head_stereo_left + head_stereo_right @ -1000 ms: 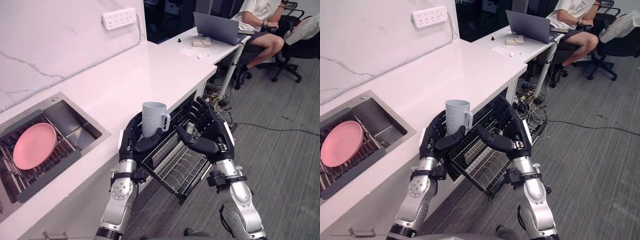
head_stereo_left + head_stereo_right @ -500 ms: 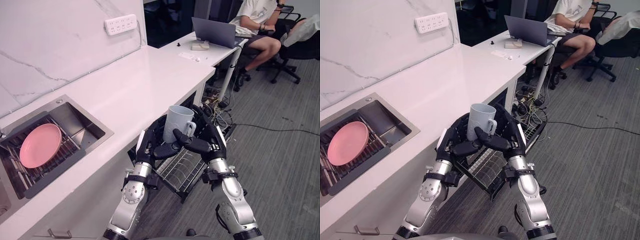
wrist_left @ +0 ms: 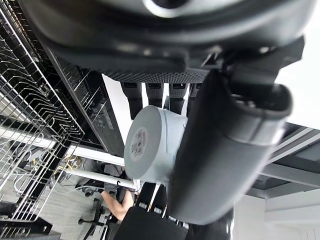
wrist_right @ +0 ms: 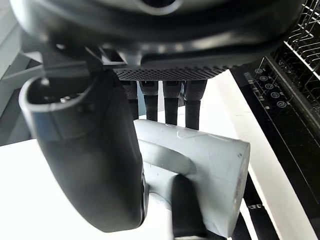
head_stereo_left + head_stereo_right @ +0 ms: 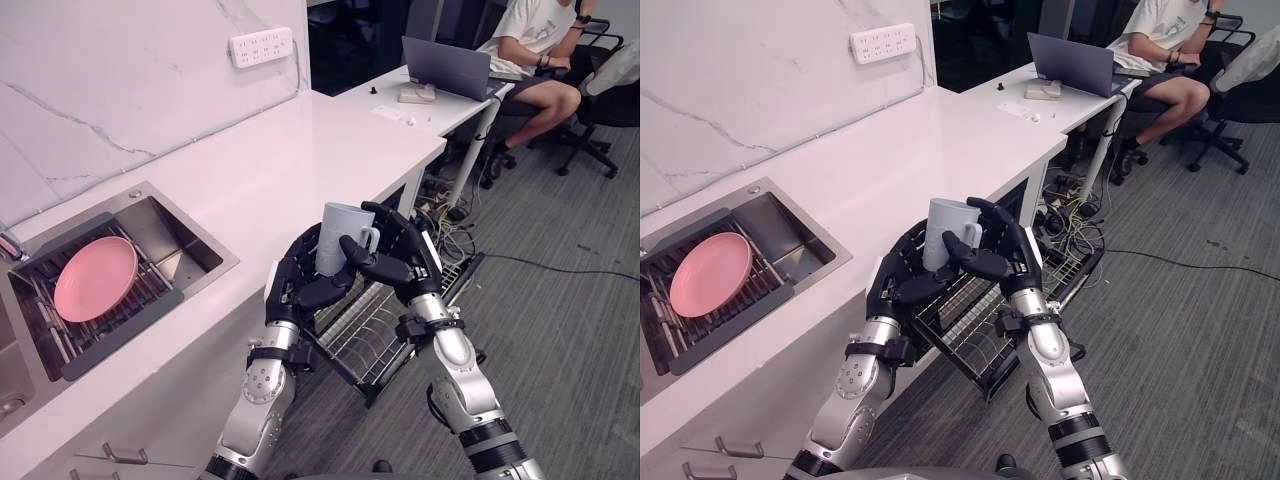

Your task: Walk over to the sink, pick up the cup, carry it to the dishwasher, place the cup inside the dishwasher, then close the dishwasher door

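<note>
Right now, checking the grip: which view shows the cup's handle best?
Left eye view: the cup stands upright, handle clear beside the right hand. In the right eye view fingers cross the handle; the right wrist view has it partly behind the thumb; the left wrist view shows the cup's base.

A white stone counter (image 5: 290,150) runs along the wall, with a steel sink (image 5: 190,245) sunk into it — a pink plate (image 5: 95,278) lies on the wire grid (image 5: 150,278) inside. Past the counter's end stands a white desk (image 5: 455,112) carrying an open laptop (image 5: 447,68) and a small box (image 5: 412,95). Below is grey carpet floor (image 5: 580,330) — cables (image 5: 452,215) lie tangled under the desk.
</note>
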Available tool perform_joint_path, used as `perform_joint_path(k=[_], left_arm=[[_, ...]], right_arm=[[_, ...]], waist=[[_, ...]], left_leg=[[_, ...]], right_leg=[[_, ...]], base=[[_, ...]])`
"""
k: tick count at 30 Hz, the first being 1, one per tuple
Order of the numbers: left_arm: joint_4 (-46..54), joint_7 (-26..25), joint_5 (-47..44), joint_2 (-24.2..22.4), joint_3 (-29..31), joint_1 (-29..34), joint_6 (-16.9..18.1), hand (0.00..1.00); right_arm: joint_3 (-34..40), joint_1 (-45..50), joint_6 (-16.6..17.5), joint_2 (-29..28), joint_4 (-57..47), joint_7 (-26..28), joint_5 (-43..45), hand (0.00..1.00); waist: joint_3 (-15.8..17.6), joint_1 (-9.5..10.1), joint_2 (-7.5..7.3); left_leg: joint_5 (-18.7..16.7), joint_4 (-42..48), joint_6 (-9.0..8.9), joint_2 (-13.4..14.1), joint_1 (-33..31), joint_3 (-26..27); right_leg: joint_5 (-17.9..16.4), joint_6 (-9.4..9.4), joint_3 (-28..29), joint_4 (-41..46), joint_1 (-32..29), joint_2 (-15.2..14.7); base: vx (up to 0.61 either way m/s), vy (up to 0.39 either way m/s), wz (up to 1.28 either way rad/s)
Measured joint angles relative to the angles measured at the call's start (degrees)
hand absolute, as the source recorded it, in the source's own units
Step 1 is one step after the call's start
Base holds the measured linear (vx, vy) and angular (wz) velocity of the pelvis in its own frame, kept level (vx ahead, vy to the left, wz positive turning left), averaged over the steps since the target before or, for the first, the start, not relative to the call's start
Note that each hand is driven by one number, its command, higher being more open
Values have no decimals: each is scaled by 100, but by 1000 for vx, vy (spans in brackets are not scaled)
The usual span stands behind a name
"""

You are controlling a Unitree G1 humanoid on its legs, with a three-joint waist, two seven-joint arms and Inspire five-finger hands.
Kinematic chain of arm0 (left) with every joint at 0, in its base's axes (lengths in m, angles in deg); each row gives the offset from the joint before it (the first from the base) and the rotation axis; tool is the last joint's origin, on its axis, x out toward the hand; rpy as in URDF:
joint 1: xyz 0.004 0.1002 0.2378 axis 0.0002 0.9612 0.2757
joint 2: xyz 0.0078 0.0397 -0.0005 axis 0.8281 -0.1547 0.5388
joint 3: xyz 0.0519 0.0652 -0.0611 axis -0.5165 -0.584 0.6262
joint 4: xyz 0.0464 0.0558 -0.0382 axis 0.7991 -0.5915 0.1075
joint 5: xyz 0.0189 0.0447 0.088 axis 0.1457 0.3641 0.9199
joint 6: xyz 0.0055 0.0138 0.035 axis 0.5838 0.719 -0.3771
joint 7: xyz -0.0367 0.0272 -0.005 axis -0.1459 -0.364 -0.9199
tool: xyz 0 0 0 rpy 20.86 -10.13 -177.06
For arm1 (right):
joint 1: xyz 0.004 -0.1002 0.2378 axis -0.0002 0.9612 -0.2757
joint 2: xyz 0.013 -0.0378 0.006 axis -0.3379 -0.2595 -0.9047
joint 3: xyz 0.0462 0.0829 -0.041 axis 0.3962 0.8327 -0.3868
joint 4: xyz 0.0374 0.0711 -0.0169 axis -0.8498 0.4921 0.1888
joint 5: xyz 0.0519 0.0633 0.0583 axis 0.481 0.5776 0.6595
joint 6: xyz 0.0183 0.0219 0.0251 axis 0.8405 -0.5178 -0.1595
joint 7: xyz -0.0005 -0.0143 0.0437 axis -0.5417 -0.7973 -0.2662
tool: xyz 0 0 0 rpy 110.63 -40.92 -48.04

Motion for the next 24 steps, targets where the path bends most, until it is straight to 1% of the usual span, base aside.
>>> perform_joint_path(k=[3,6,10,13,17,20,21,24], left_arm=[[42,15,22,-18,-39,16,1,90],[117,81,149,-19,-81,79,9,90],[340,358,341,-27,-75,303,37,90],[346,445,368,-30,-14,389,94,90],[345,505,373,-34,191,564,117,90],[318,519,482,-20,385,712,122,90],[296,542,482,1,423,782,125,90],[14,676,483,108,463,816,137,90]], right_arm=[[137,-6,-11,-34,-2,-42,-12,30],[359,-6,-64,-102,-6,-215,-135,30],[735,17,-144,-181,-5,-429,-552,30],[895,54,-144,-203,-5,-450,-713,30],[948,179,-144,-212,-5,-407,-883,30],[952,354,-146,-190,67,-295,-913,30],[941,403,-147,-132,195,-208,-964,30],[927,474,-208,95,748,-68,-1133,30]], waist=[[-1,8,-7],[0,8,-11],[4,8,-17],[8,2,-22],[22,7,-44],[55,10,-96],[63,14,-114],[71,123,-128]], left_leg=[[3,0,5,-1,-2,-10],[4,0,5,-2,0,-14],[3,-11,5,-2,17,-14],[3,-39,5,-1,75,-14],[3,-56,4,0,84,-27],[12,-62,-1,-4,35,-101],[20,-61,2,-6,9,-130],[43,-54,6,-20,-80,-186]], right_leg=[[0,0,-10,2,3,-2],[0,1,-13,1,9,-2],[1,2,-15,-6,25,-1],[1,2,-17,-22,81,4],[0,2,-33,-36,97,6],[0,2,-110,-64,94,1],[0,2,-136,-87,94,-9],[0,2,-193,-108,49,-48]], base=[[0,0,0],[0,0,0],[0,0,0],[0,0,0],[0,0,2],[1,-1,13],[7,1,13],[11,10,14]])
